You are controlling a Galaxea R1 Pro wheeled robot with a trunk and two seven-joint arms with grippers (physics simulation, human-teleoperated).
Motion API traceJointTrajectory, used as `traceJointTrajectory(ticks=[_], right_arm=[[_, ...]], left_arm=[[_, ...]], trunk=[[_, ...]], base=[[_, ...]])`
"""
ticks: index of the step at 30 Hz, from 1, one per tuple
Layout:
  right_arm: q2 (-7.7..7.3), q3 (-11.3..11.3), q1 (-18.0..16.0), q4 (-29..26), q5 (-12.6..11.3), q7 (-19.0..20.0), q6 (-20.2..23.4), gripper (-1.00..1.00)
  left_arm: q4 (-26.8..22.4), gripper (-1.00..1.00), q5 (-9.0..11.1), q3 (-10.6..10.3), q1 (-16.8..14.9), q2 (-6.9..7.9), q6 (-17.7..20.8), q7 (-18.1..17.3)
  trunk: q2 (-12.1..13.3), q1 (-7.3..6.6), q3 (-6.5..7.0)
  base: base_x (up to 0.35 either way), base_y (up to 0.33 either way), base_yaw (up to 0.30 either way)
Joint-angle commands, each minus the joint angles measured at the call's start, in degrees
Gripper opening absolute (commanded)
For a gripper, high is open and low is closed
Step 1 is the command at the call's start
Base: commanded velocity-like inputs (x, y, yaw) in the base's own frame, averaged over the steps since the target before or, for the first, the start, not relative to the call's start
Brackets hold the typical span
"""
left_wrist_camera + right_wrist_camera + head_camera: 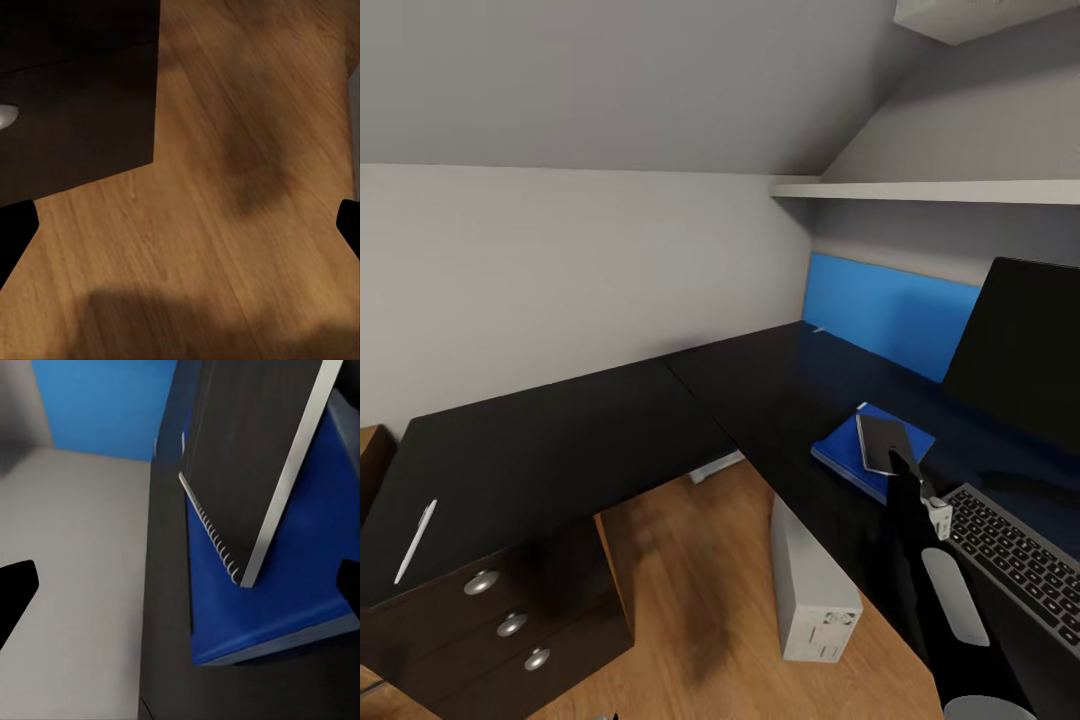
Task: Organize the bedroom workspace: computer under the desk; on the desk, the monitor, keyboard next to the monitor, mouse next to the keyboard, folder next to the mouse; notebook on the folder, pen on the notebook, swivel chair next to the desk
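Hovering just short of the stack, the right hand (908, 470) sits at the near edge of the notebook (884, 443), its two fingers spread wide apart with nothing between them, as the right wrist view shows. The notebook rests on the folder (852, 452), spiral edge facing the hand, so that step looks done. The grip itself is hard to read from the head view, where the dark arm blends into the table (560, 440).

Now the pen (415, 541): it lies far off to the left, on the near-left wing of the table above the drawer unit (510, 620), long axis running near to far with a slight tilt. That's well apart from the right hand, and the left hand (180, 225), fingers open and empty, hangs over the wood floor (700, 570) beside those drawers, so I'd judge the left arm the nearer one for the pick.

Around the stack: keyboard (1020, 560) to the near right, monitor (1025, 350) behind it, blue back panel (890, 310) along the wall, the computer (810, 590) standing on the floor under the table's edge.
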Motion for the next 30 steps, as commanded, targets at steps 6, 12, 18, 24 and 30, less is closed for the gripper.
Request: traceJointTrajectory(ticks=[6,12,18,24,30], right_arm=[[0.85,0.5,0.0,-0.1,-0.5,0.0,0.1,1.0],[1.07,3.4,0.6,-1.8,0.2,-0.1,0.0,1.0],[1.15,10.8,1.7,-3.5,4.3,-0.4,-0.2,1.0],[2.99,18.2,1.9,-2.1,9.3,-1.5,-3.1,1.0],[5.93,27.2,1.9,4.9,16.6,-2.6,-9.3,1.0]], left_arm=[[-0.1,1.0,0.5,-0.4,0.0,0.09,-0.2,0.4],[0.0,1.0,0.5,-0.4,0.0,0.09,-0.2,0.5],[0.0,1.0,0.5,-0.4,0.0,0.09,-0.2,0.5],[0.4,1.0,0.5,-0.4,0.0,0.05,-0.2,0.5],[1.1,1.0,0.5,-0.4,0.0,0.02,-0.2,0.5]], trunk=[[0.0,0.0,0.1],[0.0,0.0,0.43],[0.0,0.0,0.75],[0.0,0.0,1.01],[0.0,0.0,1.21]], base=[[-0.003,0.002,0.101],[0.0,0.0,0.195],[0.0,0.0,0.223],[0.0,0.0,0.243],[0.0,0.0,0.258]])
